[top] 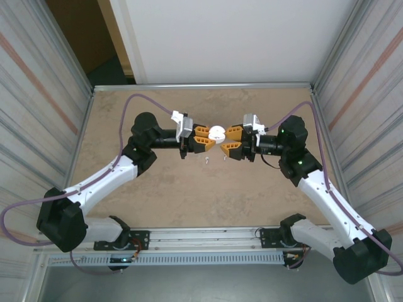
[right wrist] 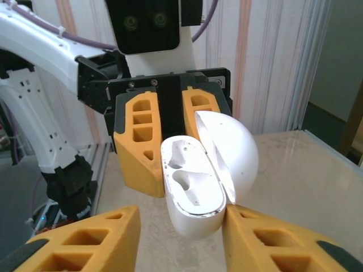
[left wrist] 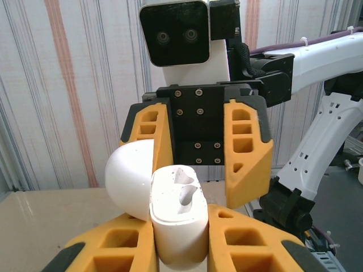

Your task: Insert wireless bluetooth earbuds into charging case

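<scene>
The left gripper (left wrist: 180, 216) is pressed together on the white case (right wrist: 190, 190), pinching its lower body between the orange fingers (left wrist: 119, 243) and holding it above the table (top: 189, 195), near the middle. The lid (right wrist: 229, 150) is hinged back to one side, and the two sockets face up toward both wrist cameras. The right gripper (right wrist: 181, 220) faces it from the other side with its jaws spread. The case's base sits in that gap, close against one finger and clear of the other. Two tiny earbuds (top: 206, 161) (top: 225, 157) lie on the table just on the near side of the grippers, a little apart from each other. Bare tabletop runs wide all round the meeting point. The far rim (top: 201, 87), the ribbed side walls (top: 38, 94) and the near rail (top: 208, 234) all stand well apart from the fingers.
</scene>
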